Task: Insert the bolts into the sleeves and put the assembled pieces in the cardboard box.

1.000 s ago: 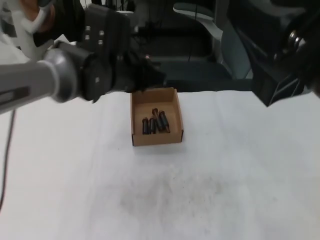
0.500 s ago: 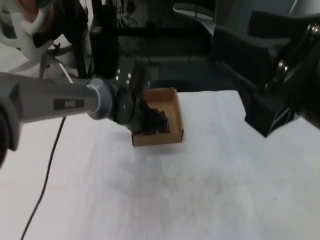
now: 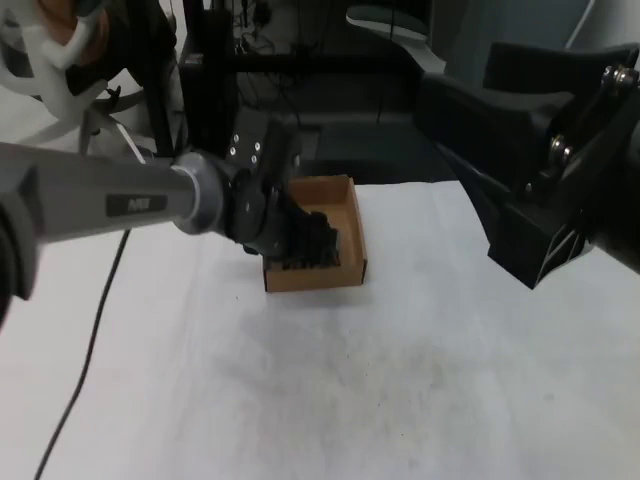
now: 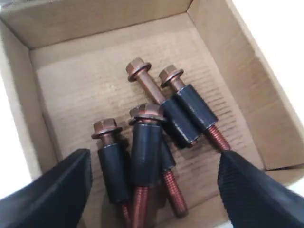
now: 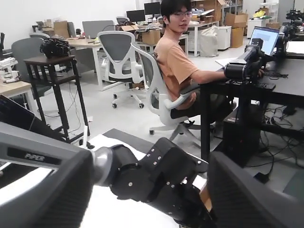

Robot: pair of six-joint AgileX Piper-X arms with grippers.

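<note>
five sleeved bolts (image 4: 145, 149) lie in the cardboard box (image 4: 109, 28) just below the left gripper (image 4: 154, 183), long axes roughly crossing its closing line. its fingers (image 4: 61, 190) gape empty.

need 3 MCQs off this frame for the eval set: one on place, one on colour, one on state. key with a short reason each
1. Where do the assembled pieces lie?
A) on the white cloth beside the box
B) inside the cardboard box
C) on a chair

2. What colour are the sleeves?
A) black
B) white
C) yellow

3. How is the left tool?
A) shut on one piece
B) open over the box, holding nothing
C) shut and empty

Key:
1 B: the left wrist view shows them on the box floor, within its walls.
2 A: each sleeve is black, on a copper-coloured bolt.
3 B: its fingers stand wide apart, one on either side of the pieces, touching none.
</note>
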